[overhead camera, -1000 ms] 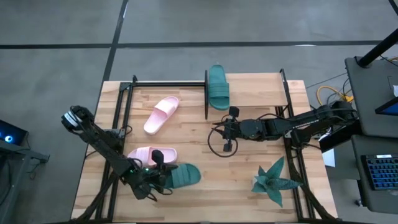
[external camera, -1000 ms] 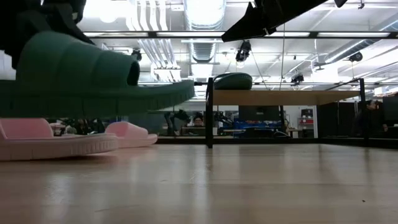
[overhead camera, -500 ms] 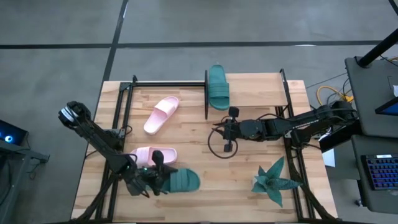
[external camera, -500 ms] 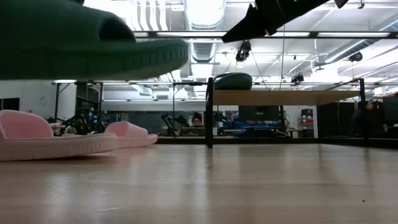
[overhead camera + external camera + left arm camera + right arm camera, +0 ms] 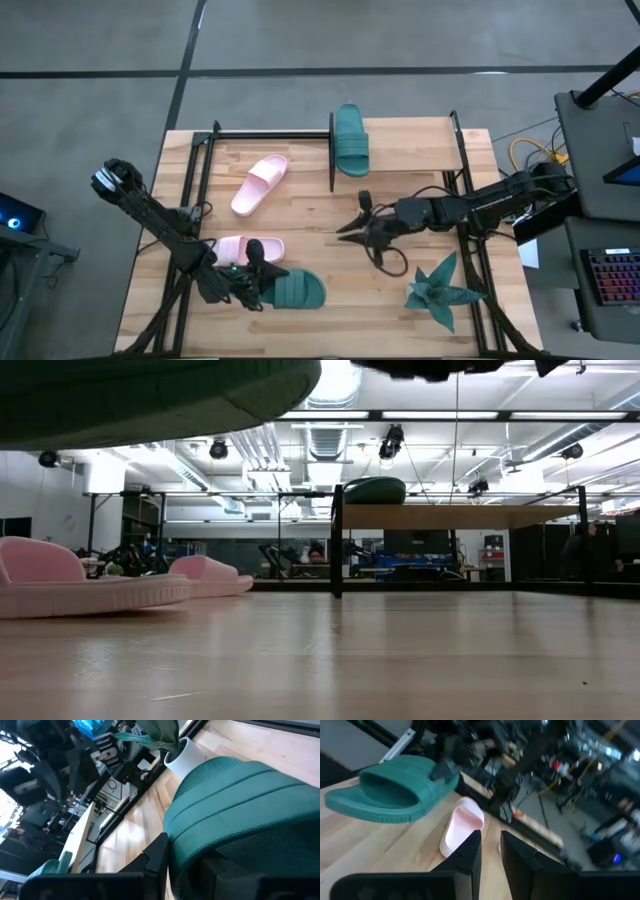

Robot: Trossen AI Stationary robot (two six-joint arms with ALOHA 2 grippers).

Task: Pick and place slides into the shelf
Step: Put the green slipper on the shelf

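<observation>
While the left gripper (image 5: pixel 252 285) clamps a teal slide (image 5: pixel 295 290), one of its fingertips stays hidden

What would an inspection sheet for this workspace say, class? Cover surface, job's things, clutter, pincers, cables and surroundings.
Surface: wooden tabletop, black metal frame rails along its sides.
Job's things: shelf carries one teal slide; two pink slides lie on the table; a second teal slide is lifted off it.
Clutter: teal star-shaped plant by the right rail.
Pincers: left pincer shut on the second teal slide at its strap; right pincer holds nothing, over mid-table, fingers a narrow gap apart.
Cables: black loop under the right arm; yellow cable off the table.
Surroundings: grey floor; keyboard at right.
</observation>
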